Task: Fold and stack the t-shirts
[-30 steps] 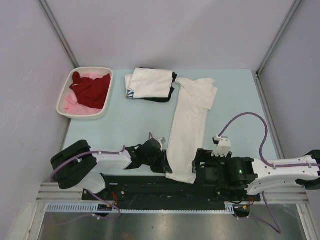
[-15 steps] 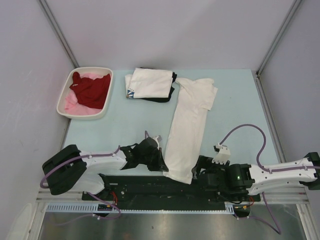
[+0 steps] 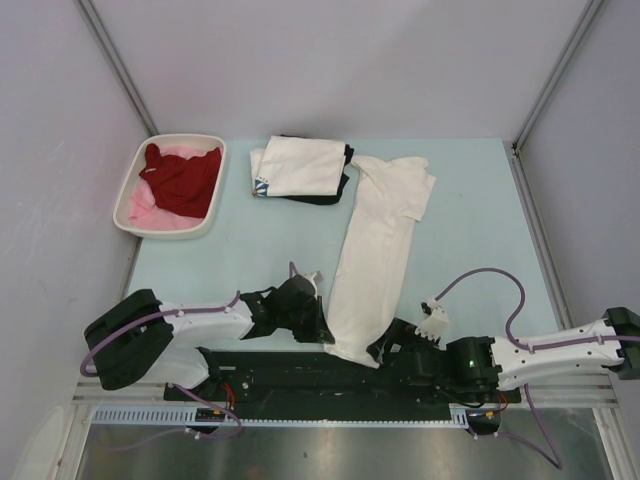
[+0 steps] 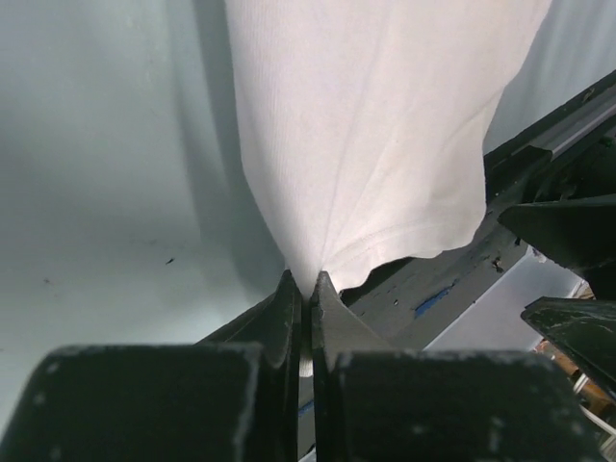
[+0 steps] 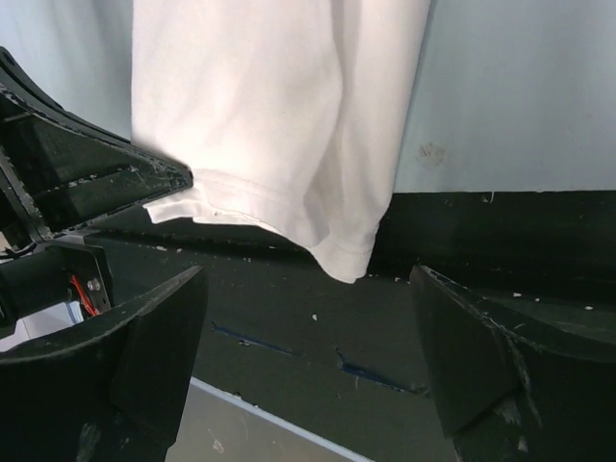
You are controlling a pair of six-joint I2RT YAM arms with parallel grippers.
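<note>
Cream cloth is the matter here: a long shirt (image 3: 375,255), already narrowed to a strip, runs from about 12 o'clock on the table (image 3: 470,220) down to 6 o'clock, its hem spilling over the near edge onto the black base rail (image 3: 300,375). The left gripper (image 3: 322,328) is pinched tight on the hem's left corner; in its wrist view the cloth fans up out of the closed tips. The right gripper (image 3: 385,350) stands wide, fingers either side of the hem's right corner, nothing in it yet. To do this step well, I judge the right should close on both layers at the corner, level with the left's hold, so the two lift evenly and carry the hem toward the collar without skewing the strip. A folded stack (image 3: 300,168), cream over black, lies at 11 o'clock; a basin (image 3: 205,222) at 10 o'clock holds a red shirt (image 3: 183,178) over a pink one (image 3: 150,210). How many layers the left pinch takes is hidden, and the right tips are dark against the rail from above.
</note>
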